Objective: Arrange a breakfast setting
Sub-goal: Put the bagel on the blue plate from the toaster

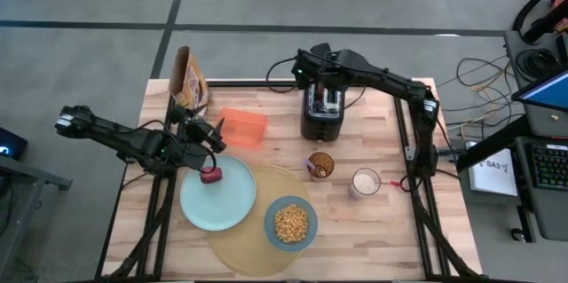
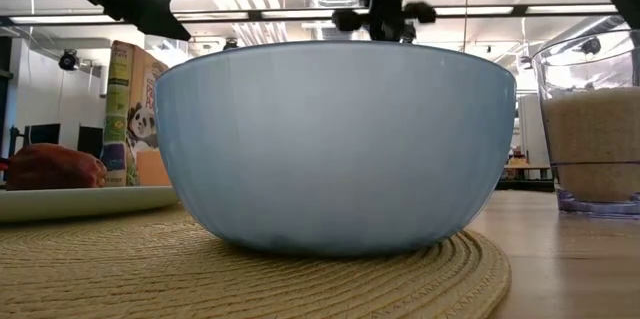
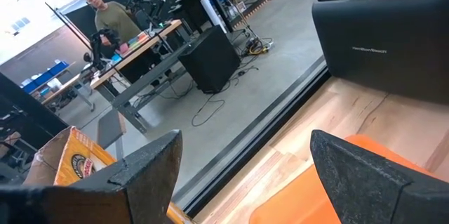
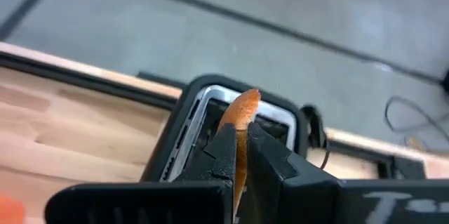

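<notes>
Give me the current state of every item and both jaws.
Plate: on placemat's edge, apple on it.
Apple: on the plate's rim, free.
Bowl: on placemat, holds cereal.
Bagel: pinched above the toaster slot.
Toaster: upright, slots up.
Orange box: lying flat.
Cereal box: upright, top open.
Glass: upright, filled pale.
Left gripper: open, empty.
Right gripper: shut on bagel.

My left gripper [image 1: 213,132] hovers high between the cereal box and the orange box; my right gripper [image 1: 312,74] hangs over the toaster [image 1: 321,111].
</notes>
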Tool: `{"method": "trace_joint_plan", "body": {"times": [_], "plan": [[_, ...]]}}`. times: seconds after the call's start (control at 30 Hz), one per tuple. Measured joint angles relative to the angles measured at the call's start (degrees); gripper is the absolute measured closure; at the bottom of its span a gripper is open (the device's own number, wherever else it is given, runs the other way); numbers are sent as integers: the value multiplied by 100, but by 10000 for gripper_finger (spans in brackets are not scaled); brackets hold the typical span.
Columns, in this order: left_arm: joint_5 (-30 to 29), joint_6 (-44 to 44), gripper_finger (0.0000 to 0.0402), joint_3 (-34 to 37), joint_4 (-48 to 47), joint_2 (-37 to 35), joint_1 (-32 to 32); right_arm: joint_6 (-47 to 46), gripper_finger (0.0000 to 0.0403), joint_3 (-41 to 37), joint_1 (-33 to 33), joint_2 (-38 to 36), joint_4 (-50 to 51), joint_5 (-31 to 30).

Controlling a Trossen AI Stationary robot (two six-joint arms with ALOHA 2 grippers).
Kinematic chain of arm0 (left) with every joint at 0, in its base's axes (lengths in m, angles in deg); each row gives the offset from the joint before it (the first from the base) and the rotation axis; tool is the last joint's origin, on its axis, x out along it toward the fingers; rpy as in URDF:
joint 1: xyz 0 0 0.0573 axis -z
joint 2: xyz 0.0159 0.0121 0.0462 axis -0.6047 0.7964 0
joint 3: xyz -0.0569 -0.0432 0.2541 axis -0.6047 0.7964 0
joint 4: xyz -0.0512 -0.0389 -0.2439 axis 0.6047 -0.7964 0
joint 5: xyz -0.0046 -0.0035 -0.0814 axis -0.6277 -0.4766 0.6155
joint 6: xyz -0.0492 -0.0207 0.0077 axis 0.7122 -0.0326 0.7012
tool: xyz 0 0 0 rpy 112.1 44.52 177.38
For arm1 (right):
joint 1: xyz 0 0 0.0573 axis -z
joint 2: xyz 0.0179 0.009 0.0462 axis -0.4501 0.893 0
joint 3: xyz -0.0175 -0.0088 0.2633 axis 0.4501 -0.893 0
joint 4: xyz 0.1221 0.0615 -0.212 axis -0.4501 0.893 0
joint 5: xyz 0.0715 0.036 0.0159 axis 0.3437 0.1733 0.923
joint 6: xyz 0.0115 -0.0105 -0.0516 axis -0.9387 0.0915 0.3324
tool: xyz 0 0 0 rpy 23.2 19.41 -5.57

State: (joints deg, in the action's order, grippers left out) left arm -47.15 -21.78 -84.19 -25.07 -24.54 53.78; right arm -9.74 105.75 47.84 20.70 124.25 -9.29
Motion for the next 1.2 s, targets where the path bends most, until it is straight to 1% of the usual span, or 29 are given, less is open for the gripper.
{"method": "trace_joint_plan", "body": {"times": [0.13, 0.2, 0.27, 0.33, 0.47, 0.57, 0.63, 0.77, 0.9, 1.0, 1.07, 1.2], "plan": [[-20, 0, 107, 0, 2, -2, 0, 237, 390, 6, -431, -281, -157, -366], [-44, -7, 107, 0, 21, -4, 0, 389, 390, 10, -730, -393, -321, -674], [-187, -22, 107, 0, 81, -4, 0, 510, 390, 10, -1067, -464, -491, -1018], [-283, -24, 107, 0, 120, -11, 0, 561, 390, 10, -1372, -531, -628, -1230], [-299, -24, 107, -32, 129, -36, 3, 1122, 390, 8, -2016, -557, -1019, -1309], [-308, -16, 107, -165, 135, -96, 120, 1756, 390, -54, -2546, -368, -1465, -1309], [-323, 5, 107, -254, 147, -125, 291, 2220, 390, -86, -2868, -145, -1799, -1209], [-359, -8, 107, -389, 138, -215, 912, 3563, 390, -108, -3392, 376, -2595, -544], [-1031, 25, 107, -555, 163, -277, 1773, 4643, 390, -108, -3697, 1034, -3726, 42], [-1518, 69, 107, -564, 152, -289, 2507, 5150, 390, -110, -3749, 1507, -4459, 471], [-1558, 88, 107, -564, 152, -303, 2983, 5408, 390, -39, -3758, 1804, -4849, 643], [-1574, 161, 107, -598, 177, -308, 3605, 5757, 390, 147, -3758, 2355, -5167, 639]]}}
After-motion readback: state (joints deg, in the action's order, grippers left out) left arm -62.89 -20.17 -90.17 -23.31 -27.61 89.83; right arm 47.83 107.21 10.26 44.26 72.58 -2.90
